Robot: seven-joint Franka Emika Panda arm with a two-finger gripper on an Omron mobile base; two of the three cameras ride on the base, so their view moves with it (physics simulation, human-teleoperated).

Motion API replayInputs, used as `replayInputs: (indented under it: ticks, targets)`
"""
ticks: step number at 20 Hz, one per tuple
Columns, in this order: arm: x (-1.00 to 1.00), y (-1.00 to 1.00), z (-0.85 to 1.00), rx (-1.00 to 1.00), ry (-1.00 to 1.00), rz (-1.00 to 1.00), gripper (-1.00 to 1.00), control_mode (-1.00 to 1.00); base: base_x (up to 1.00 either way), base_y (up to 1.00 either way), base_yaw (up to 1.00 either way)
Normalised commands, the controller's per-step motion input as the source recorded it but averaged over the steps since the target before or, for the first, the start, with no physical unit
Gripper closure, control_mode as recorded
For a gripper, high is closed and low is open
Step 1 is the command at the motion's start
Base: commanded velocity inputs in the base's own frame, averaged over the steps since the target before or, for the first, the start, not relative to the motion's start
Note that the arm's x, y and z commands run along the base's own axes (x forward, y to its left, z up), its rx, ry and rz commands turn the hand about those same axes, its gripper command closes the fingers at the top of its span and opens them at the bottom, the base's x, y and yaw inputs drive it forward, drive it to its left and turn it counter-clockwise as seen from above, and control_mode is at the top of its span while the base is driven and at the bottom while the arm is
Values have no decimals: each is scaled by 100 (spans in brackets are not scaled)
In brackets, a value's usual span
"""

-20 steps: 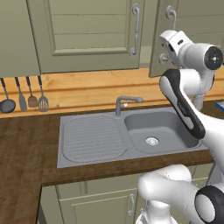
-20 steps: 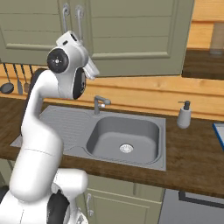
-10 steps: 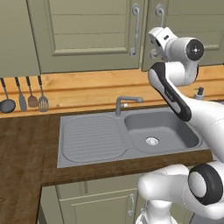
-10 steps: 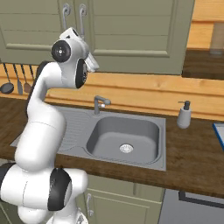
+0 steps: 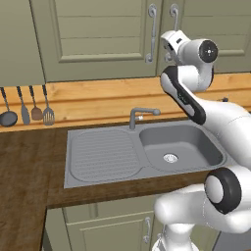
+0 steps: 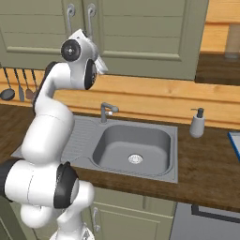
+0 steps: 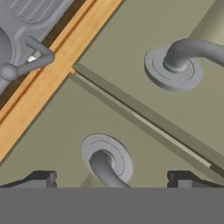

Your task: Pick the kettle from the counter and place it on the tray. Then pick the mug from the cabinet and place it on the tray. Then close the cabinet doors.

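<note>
Below, counter dark wood, steel sink inset, cabinet doors shut.

The left base view looks from behind the arm, on its left, forward and down at the sink in the middle. The right base view sees the same sink from the other side. The hand view sits very close to the cabinet doors, faucet at upper left.
</note>
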Motion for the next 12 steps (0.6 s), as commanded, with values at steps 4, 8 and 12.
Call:
replayInputs:
  ticks: [4,8,12]
  targets:
    - [52,5,-37,-1,21,0,-100,-100,0,0,0]
    - [37,4,-37,-2,15,0,-100,-100,0,0,0]
    - [36,3,-35,-2,10,0,-100,-100,0,0,0]
